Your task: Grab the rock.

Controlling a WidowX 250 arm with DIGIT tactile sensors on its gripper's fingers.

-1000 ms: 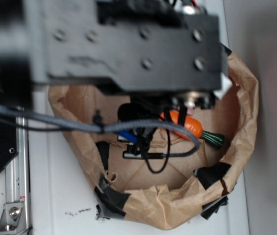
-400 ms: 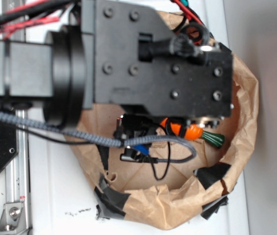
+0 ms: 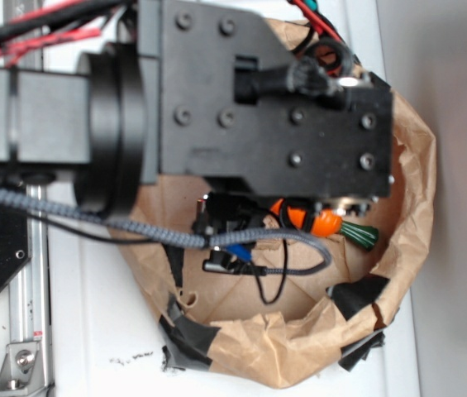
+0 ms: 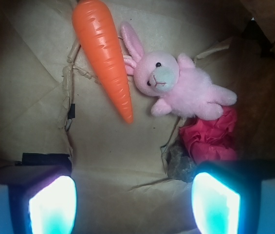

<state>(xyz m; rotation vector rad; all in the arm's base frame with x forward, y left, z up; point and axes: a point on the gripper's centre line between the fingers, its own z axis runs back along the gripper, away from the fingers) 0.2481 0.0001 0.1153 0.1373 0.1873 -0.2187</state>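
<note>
In the wrist view the rock, a small lumpy grey-brown stone, lies on the brown paper floor just ahead of my right finger, pressed against a wrinkly red cloth lump. My gripper is open, its two glowing pads wide apart with only bare paper between them. The rock sits at the inner edge of the right pad, partly hidden by it. In the exterior view the arm covers the rock, and the gripper hangs low inside the paper bag.
A pink plush bunny lies beyond the red cloth, and an orange toy carrot lies left of it, its thick end and green top showing as the carrot from outside. The crumpled bag walls ring the gripper. A metal rail runs at the left.
Over the last second the arm dropped deeper into the bag and swung so its black body covers more of the bag. Since 0.4 s ago nothing has visibly moved.
</note>
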